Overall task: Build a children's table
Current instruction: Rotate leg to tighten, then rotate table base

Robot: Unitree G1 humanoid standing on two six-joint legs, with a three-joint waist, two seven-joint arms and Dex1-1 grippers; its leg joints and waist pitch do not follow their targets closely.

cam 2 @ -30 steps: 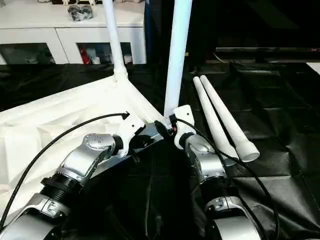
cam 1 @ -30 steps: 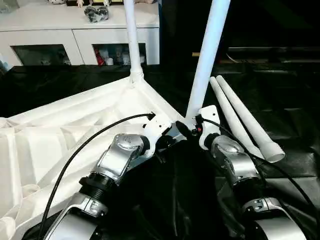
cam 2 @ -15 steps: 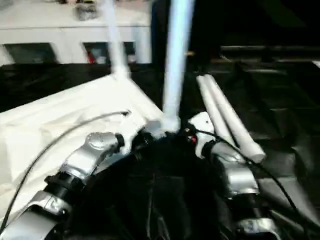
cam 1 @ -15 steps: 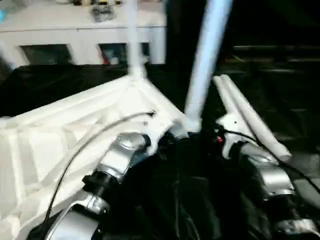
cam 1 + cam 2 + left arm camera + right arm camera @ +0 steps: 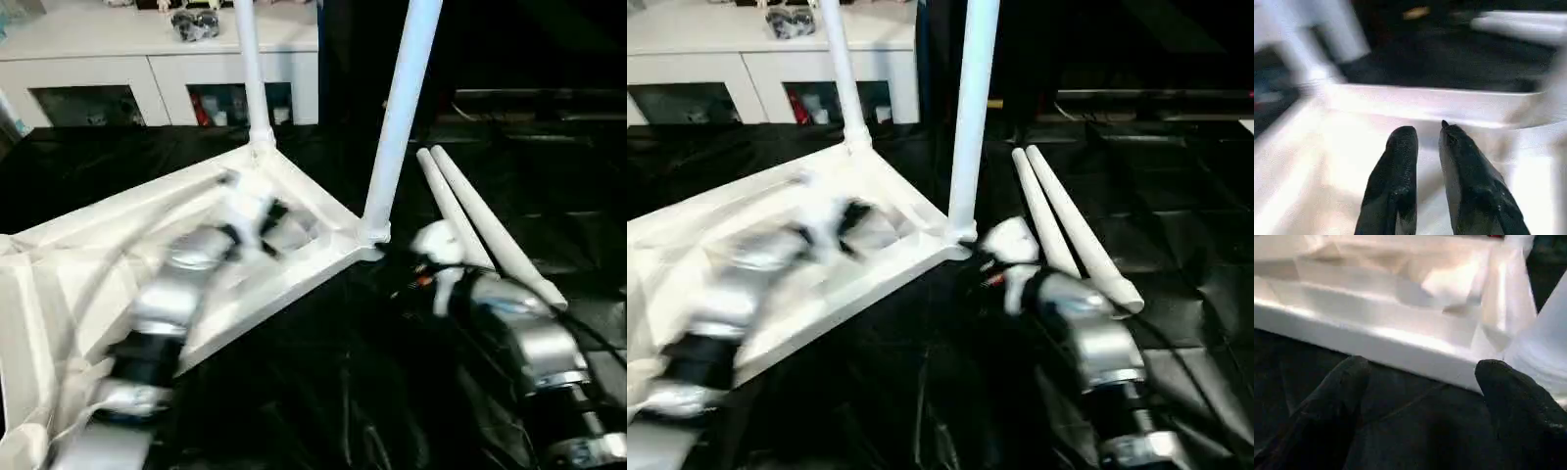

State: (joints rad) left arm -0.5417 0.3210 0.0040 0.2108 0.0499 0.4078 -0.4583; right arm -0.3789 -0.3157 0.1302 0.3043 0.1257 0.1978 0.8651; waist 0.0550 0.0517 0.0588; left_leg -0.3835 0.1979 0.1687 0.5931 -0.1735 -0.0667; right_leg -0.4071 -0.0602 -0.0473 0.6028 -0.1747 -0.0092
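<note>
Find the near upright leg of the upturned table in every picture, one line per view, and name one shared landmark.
Left eye view: near upright leg, centre right, rising from the tabletop's nearest corner.
Right eye view: just right of centre.
Left wrist view: too blurred to tell.
Right wrist view: pale blurred shape at one edge, probably it.
Landmark: two loose legs lying beside that corner.

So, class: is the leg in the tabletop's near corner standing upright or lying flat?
Upright. The leg rises from the tabletop's corner socket, with neither gripper holding it.
</note>
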